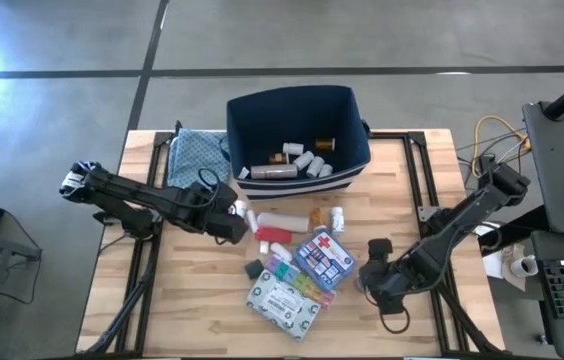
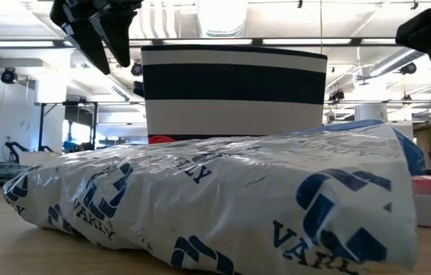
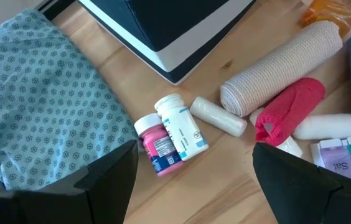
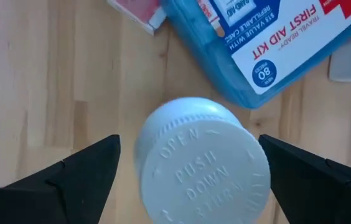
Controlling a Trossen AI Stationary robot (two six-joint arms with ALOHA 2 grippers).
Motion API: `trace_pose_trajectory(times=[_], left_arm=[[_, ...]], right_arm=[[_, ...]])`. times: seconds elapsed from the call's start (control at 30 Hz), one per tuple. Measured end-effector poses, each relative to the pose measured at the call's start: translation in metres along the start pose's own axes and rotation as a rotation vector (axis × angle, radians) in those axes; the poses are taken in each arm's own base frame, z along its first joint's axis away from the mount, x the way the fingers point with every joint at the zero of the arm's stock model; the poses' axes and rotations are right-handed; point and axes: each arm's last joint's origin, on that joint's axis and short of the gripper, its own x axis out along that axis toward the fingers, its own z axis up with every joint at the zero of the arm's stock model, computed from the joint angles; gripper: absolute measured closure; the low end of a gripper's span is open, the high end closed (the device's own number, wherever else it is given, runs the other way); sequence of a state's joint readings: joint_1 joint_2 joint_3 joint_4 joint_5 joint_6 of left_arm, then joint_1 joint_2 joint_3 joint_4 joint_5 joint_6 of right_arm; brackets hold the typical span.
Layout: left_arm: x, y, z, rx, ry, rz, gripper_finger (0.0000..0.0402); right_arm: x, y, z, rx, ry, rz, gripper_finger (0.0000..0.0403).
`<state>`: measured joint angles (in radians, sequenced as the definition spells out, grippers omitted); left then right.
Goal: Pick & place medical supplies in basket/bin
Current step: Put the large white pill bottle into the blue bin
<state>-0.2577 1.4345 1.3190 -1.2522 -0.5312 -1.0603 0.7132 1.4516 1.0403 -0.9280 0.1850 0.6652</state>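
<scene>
Wooden desk [image 1: 192, 300] under both arms, and the navy bin [image 1: 297, 135] sits at its far edge with several bottles and rolls already inside. Supplies lie scattered in front of it: the blue first aid kit [image 1: 324, 257], a grey-white packet [image 1: 283, 302], the pill organiser [image 1: 292, 275].

Right gripper [image 4: 185, 168] hangs directly over a white-capped bottle [image 4: 203, 168] standing beside the kit, jaws spread wide to either side of the cap and not touching it.

Left gripper [image 3: 194, 177] hovers by the near corner of the bin, jaws open, above a pink bottle [image 3: 157, 146] and a white bottle [image 3: 182, 129] lying together, probably touching, next to the blue patterned cloth [image 1: 197, 152].
</scene>
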Motion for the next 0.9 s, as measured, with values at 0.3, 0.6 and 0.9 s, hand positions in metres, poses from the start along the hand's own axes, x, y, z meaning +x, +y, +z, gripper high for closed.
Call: trace_pose_trajectory(times=[0.3, 0.6, 0.9], left_arm=[[0.000, 0.000, 0.000, 0.009, 0.000, 0.000, 0.0109], [0.000, 0.000, 0.000, 0.009, 0.000, -0.001, 0.0109], [-0.001, 0.000, 0.001, 0.019, -0.002, -0.005, 0.0109]], right_arm=[[0.006, 0.002, 0.001, 0.040, 0.015, -0.014, 0.0093], [-0.018, -0.013, 0.007, 0.230, -0.009, -0.143, 0.0163], [-0.129, -0.071, 0.034, 0.507, -0.511, -0.280, 0.0180]])
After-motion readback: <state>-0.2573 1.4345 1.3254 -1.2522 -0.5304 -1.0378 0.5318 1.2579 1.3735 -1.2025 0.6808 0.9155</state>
